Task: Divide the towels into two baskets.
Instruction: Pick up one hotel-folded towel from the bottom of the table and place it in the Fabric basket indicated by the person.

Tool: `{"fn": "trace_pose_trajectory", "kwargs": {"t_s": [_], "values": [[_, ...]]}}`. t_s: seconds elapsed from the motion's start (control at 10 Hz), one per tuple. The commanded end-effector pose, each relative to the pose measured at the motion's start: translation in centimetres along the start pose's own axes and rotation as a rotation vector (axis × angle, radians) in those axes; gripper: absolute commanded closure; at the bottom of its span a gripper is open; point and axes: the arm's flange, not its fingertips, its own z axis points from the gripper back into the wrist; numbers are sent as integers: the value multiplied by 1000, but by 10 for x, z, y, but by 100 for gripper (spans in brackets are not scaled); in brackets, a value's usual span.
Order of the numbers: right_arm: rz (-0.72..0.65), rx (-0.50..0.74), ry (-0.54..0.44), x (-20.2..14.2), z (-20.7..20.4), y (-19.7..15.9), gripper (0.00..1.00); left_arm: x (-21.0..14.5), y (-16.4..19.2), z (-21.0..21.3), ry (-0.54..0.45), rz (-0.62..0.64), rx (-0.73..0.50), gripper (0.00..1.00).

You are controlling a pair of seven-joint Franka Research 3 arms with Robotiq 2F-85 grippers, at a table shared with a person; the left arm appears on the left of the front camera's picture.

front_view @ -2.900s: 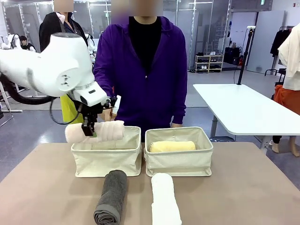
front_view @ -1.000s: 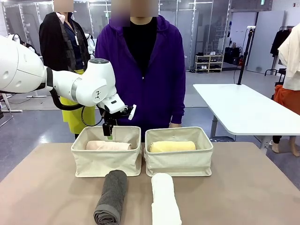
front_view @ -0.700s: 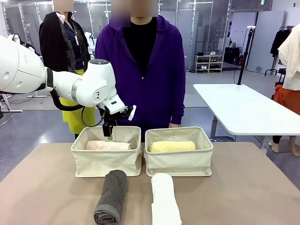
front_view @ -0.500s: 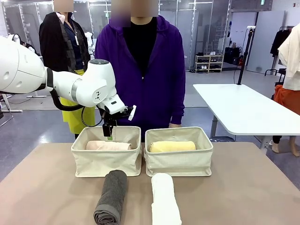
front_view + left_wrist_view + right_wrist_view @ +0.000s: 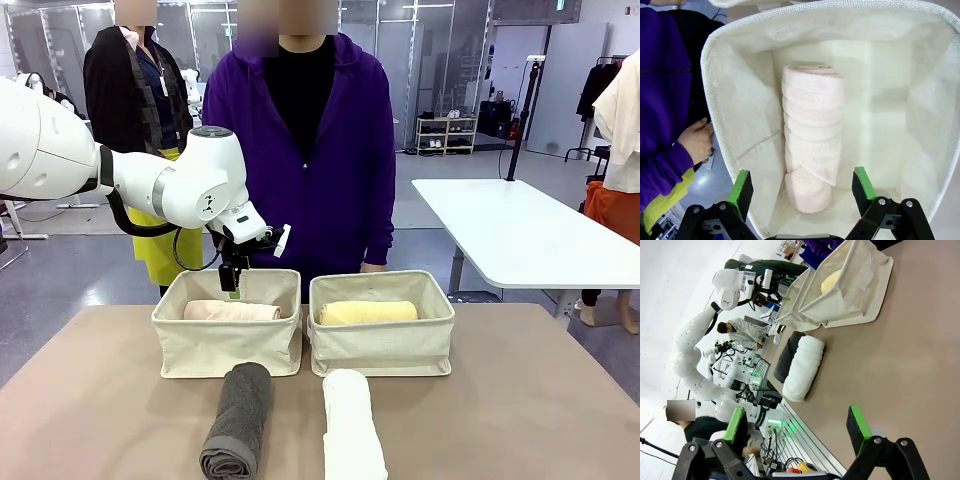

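1. The left claw hangs over the left basket, wide open and holding nothing.
2. The pink towel lies inside that basket, below the claw and clear of it.
3. The yellow towel lies in the right basket.
4. The grey towel and the white towel lie side by side on the surface, just in front of the baskets.
5. The right claw is wide open and empty above the surface.

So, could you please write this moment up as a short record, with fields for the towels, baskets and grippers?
pink towel: lying in the left basket
yellow towel: lying in the right basket
grey towel: on the table, in front of the left basket
white towel: on the table, in front of the right basket
left gripper: jaws open, empty, above the pink towel
right gripper: jaws open, empty
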Motion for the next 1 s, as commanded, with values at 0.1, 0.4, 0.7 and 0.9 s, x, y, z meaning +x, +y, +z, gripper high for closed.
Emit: {"fn": "trace_pose_trajectory", "kwargs": {"t_s": [0.1, 0.4, 0.7, 0.9], "values": [[11, 8, -15, -2, 0, 3, 0, 0, 0, 0, 0, 0, 0, 0], [11, 8, -15, -2, 0, 3, 0, -35, -28, 69, -79, 346, -166, 0], [11, 8, -15, -2, 0, 3, 0, -95, -65, 125, -411, 554, -412, 0], [11, 8, -15, -2, 0, 3, 0, -159, -112, 154, -598, 716, -430, 0]]}}
